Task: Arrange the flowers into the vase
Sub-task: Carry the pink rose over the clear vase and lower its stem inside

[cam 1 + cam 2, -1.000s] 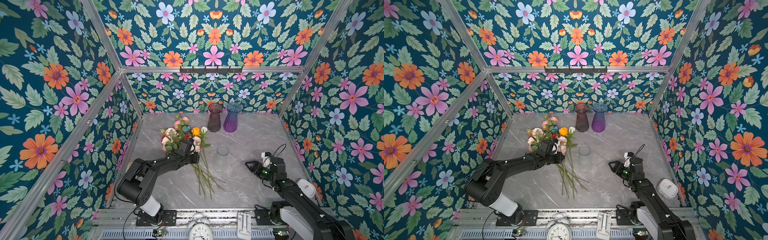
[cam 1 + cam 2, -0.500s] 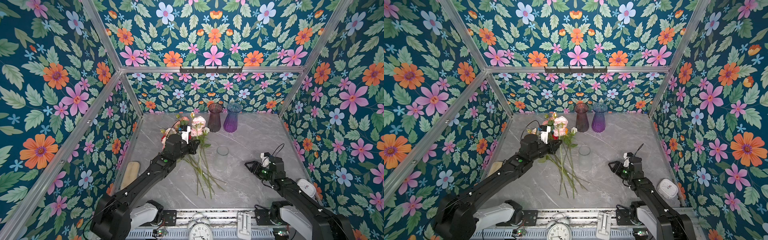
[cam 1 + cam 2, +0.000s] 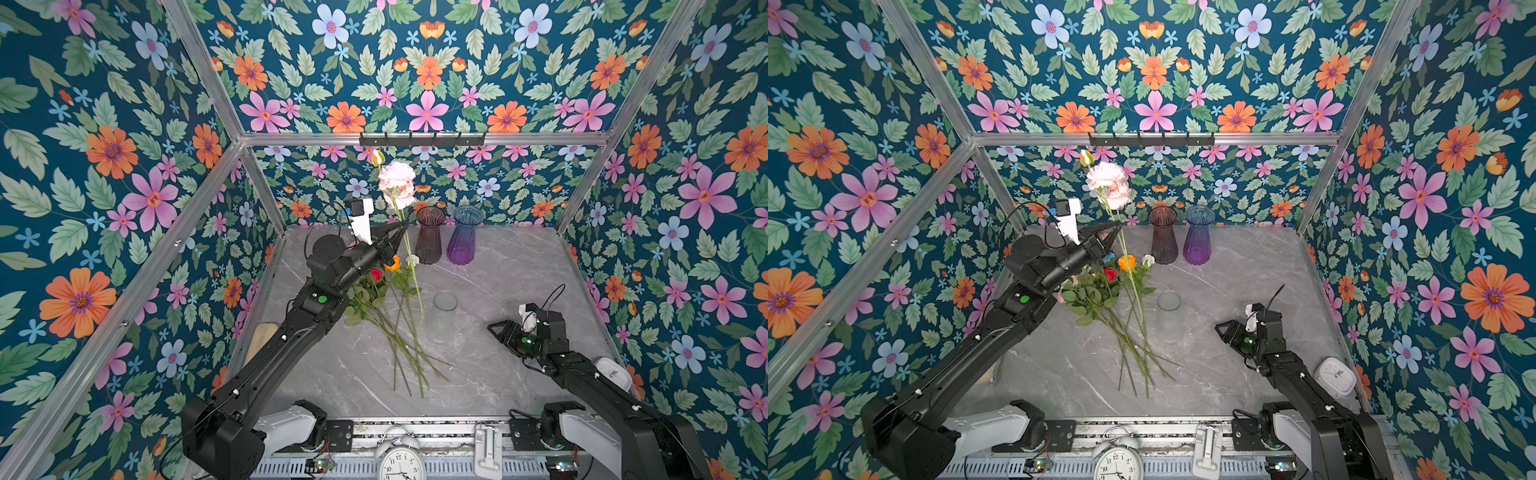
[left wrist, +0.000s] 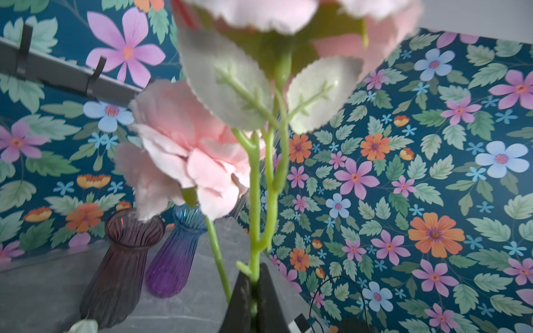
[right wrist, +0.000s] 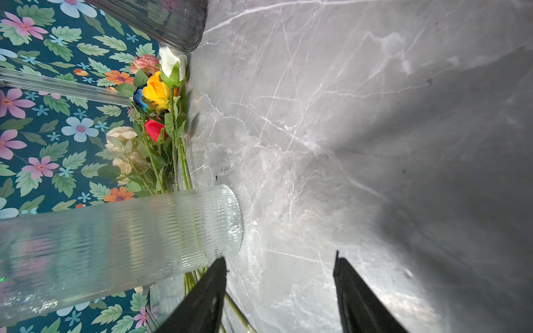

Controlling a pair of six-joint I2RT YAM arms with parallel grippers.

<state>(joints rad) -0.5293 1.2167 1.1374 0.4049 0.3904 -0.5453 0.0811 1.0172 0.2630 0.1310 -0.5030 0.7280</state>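
Flowers (image 3: 376,293): heaped on tabletop (image 3: 519,291), stems fanned.
Left gripper (image 3: 403,226): clenched on pink stem (image 3: 397,180), held upright for vase (image 3: 444,316).
Right gripper (image 3: 492,328): released, near vase, likely to steady it.

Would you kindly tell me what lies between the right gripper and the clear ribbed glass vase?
Nothing stands there: only bare grey marble tabletop separates the right gripper from the clear ribbed glass vase, as both top views show.

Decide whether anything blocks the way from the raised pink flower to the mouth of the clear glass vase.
Nothing visible does. The left gripper holds the pink flower aloft by its stem; the clear vase stands open beside it, the other flowers lying aside.
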